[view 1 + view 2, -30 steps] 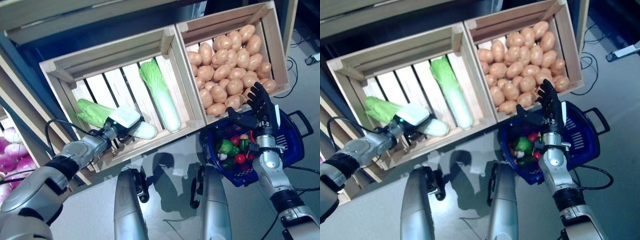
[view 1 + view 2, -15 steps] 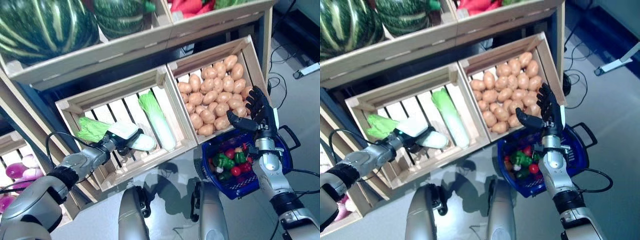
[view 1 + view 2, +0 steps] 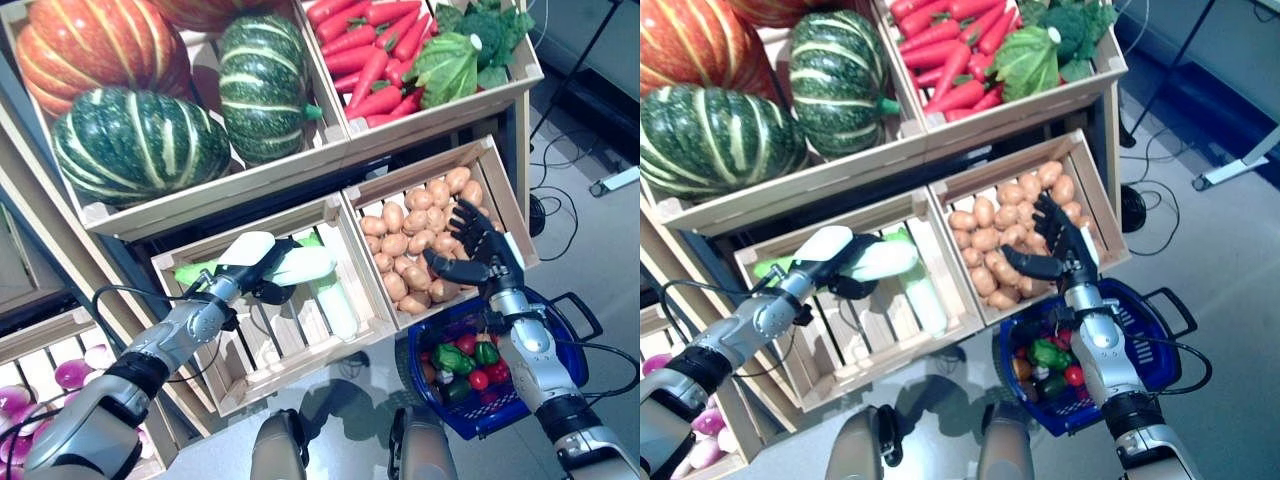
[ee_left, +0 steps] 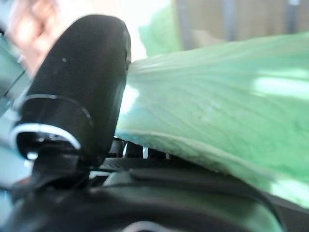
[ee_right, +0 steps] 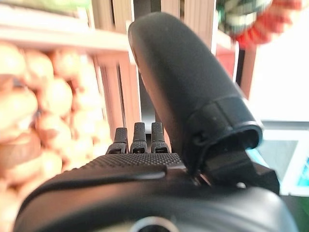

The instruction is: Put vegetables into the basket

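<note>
Left hand (image 3: 262, 279) curled around a napa cabbage (image 3: 290, 266) above the slatted crate (image 3: 240, 370); right hand (image 3: 478, 268), fingers spread and empty, above the potato crate; the long cabbage may slip during transfer.

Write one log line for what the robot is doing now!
left hand: holds cabbage over crate | right hand: open, above potato crate
</note>
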Controlling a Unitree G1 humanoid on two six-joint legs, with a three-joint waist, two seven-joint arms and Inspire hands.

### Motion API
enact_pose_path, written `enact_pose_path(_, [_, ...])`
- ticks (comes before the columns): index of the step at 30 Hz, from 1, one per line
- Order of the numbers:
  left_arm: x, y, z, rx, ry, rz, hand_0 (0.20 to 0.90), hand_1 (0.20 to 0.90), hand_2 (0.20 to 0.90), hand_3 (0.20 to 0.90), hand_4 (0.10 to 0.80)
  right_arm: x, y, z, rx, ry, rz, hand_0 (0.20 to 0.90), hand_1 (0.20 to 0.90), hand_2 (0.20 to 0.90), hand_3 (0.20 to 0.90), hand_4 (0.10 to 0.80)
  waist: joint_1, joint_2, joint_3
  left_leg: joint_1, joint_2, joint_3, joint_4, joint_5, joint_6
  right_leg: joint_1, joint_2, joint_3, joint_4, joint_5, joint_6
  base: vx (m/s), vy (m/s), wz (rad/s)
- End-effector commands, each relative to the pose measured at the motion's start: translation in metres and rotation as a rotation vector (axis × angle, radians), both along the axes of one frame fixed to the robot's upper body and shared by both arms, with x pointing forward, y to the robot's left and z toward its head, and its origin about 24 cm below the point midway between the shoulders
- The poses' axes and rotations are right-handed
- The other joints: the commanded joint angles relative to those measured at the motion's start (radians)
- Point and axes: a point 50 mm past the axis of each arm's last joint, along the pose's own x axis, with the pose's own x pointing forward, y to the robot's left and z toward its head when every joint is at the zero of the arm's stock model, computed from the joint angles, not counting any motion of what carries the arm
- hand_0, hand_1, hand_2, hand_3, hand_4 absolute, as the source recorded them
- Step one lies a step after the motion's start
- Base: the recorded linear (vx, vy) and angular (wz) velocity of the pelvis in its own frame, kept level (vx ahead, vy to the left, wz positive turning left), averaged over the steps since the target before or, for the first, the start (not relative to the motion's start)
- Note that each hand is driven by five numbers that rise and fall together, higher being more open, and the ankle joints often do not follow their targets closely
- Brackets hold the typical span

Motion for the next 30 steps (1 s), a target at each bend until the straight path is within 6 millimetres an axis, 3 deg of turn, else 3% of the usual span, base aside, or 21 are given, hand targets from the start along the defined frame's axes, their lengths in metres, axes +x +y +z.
enact_pose_path(1, [0.002,-0.008,0.049,-0.376,-0.119,-0.104,0.300,0.300,0.300,0.300,0.400,0.003,0.007,0.010,0.065,-0.063,0.098,0.900,0.900,0.900,0.900,0.800,0.023,-0.002,-0.155,0.144,-0.004,-0.003,-0.175,0.030,0.008,0.085,0.002,0.000,-0.281,0.227,0.004,0.078,-0.033,0.04])
enact_pose_path(9, [0.001,-0.036,0.055,-0.767,0.009,-0.271,0.300,0.300,0.300,0.300,0.400,0.002,0.026,-0.017,0.145,0.154,0.319,0.900,0.900,0.900,0.900,0.800,0.020,-0.012,-0.222,0.334,-0.043,0.032,-0.443,0.134,-0.010,0.296,0.085,-0.017,-0.578,0.310,0.013,0.138,-0.027,-0.03])
enact_pose_path(14, [0.002,-0.048,0.058,-0.979,0.086,-0.361,0.300,0.300,0.300,0.300,0.400,-0.001,0.039,-0.027,0.213,0.283,0.507,0.900,0.900,0.900,0.900,0.800,0.015,-0.016,-0.252,0.405,-0.063,0.041,-0.561,0.174,-0.011,0.362,0.110,-0.017,-0.676,0.352,0.016,0.116,-0.024,-0.02])
enact_pose_path(21, [0.006,-0.045,0.053,-1.161,0.134,-0.364,0.300,0.300,0.300,0.300,0.400,-0.001,0.050,-0.023,0.218,0.367,0.674,0.900,0.900,0.900,0.900,0.800,0.005,-0.021,-0.276,0.455,-0.083,0.034,-0.656,0.199,-0.011,0.405,0.129,0.000,-0.773,0.401,0.020,0.055,-0.007,-0.01])
enact_pose_path(30, [0.007,-0.033,0.044,-1.321,0.138,-0.328,0.300,0.300,0.300,0.300,0.400,0.001,0.056,-0.010,0.195,0.372,0.734,0.900,0.900,0.900,0.900,0.800,-0.008,-0.020,-0.282,0.472,-0.096,0.033,-0.681,0.195,-0.006,0.415,0.132,0.015,-0.788,0.406,0.021,0.033,0.025,-0.07])
